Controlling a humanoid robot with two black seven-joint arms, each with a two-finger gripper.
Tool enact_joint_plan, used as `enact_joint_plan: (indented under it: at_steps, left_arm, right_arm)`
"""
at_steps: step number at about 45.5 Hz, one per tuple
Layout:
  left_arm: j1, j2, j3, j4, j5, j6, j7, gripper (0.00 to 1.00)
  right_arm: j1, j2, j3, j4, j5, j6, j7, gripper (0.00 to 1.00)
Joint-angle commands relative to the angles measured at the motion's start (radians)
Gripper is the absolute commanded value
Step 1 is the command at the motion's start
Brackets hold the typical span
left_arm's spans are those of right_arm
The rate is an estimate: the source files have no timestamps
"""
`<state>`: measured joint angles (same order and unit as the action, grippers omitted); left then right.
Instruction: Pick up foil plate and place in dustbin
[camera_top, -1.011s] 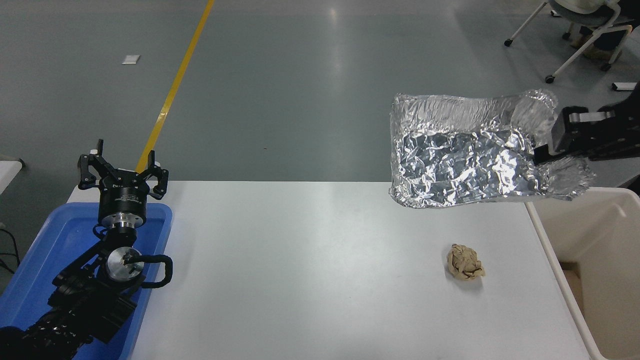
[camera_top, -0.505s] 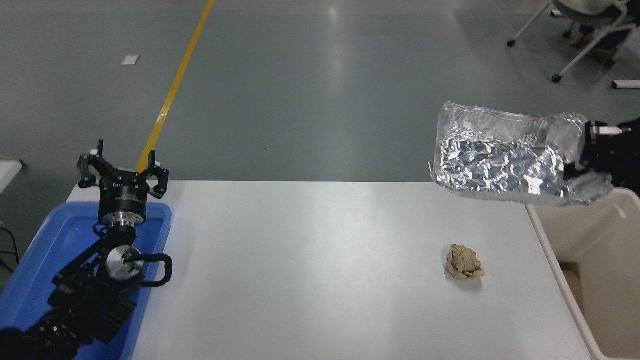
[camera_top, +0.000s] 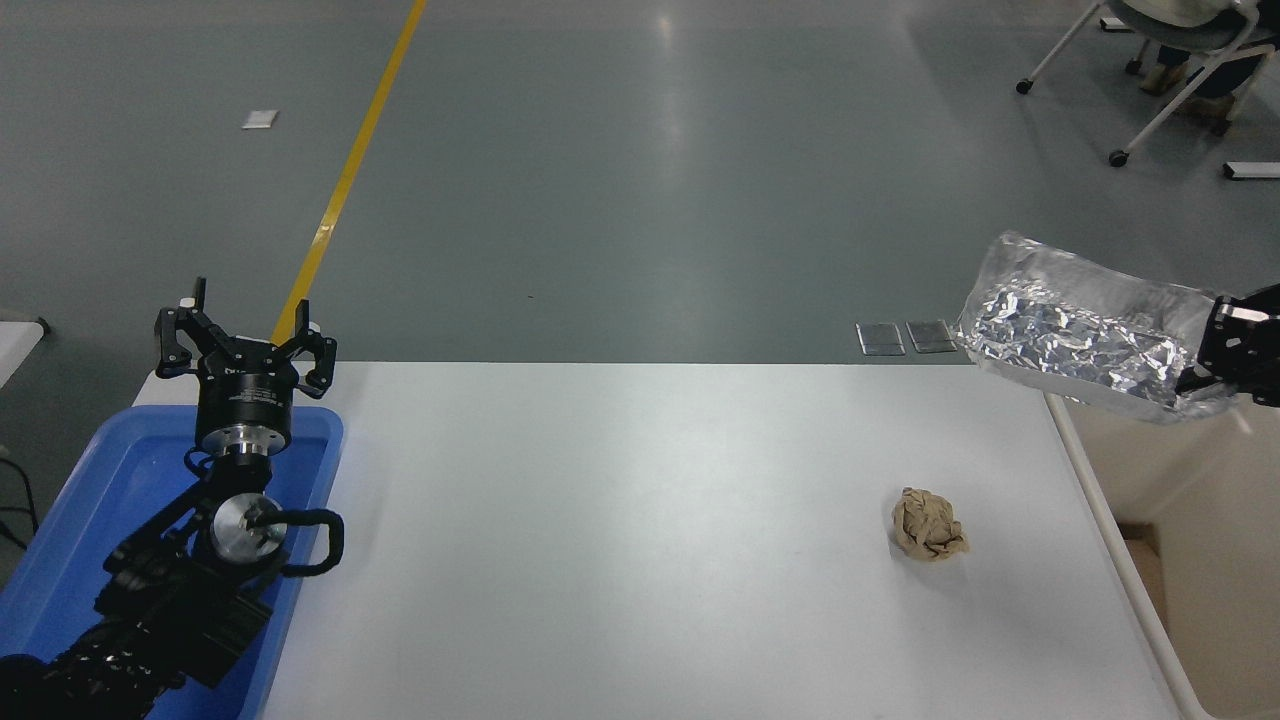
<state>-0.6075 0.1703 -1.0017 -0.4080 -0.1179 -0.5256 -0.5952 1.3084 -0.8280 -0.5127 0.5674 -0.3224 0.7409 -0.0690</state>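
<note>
The right gripper (camera_top: 1205, 370) grasps the foil plate (camera_top: 1075, 335) by its right end and holds it in the air at the table's far right corner. Compared with one second ago, the foil plate has travelled to the right and slightly down: it then hung over the table's far right area with its broad crinkled face toward the camera, whereas it now shows a narrower, tilted profile and overhangs the table edge above the dustbin (camera_top: 1215, 520). The plate is clear of the bin walls and touches neither the table (camera_top: 620, 540) nor the bin. Two small flat pieces on the floor beyond the table's far edge, formerly hidden behind the foil, are now in view. The crumpled paper ball (camera_top: 928, 524) lies unchanged on the table, well apart from the plate and near the right edge. The left gripper (camera_top: 243, 340) stays parked over the blue tray (camera_top: 70, 530), fingers spread.
</note>
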Motion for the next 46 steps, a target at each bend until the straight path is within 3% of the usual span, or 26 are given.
enact_joint_plan:
  at_steps: [1,12,20,31,46]
  left_arm:
    - [0.0,0.0,0.0,0.0,0.0,0.001,0.0,0.99]
    - [0.0,0.0,0.0,0.0,-0.002,0.001,-0.001,0.99]
    - [0.0,0.0,0.0,0.0,-0.002,0.001,-0.002,0.99]
    - [0.0,0.0,0.0,0.0,-0.002,0.001,-0.002,0.99]
    - [0.0,0.0,0.0,0.0,-0.003,0.001,-0.002,0.99]
  right_arm:
    - [-0.296,0.147,0.137,-0.274,0.005,-0.162,0.0,0.0]
    - [-0.483,0.269,0.103,-0.366,0.002,-0.505,-0.023,0.0]
    - [-0.567,0.339,0.103,-0.461,0.023,-0.587,-0.049,0.0]
    - [-0.624,0.355,0.088,-0.492,0.177,-0.693,-0.095,0.0]
    - [-0.673,0.391,0.103,-0.491,0.258,-0.724,-0.109,0.0]
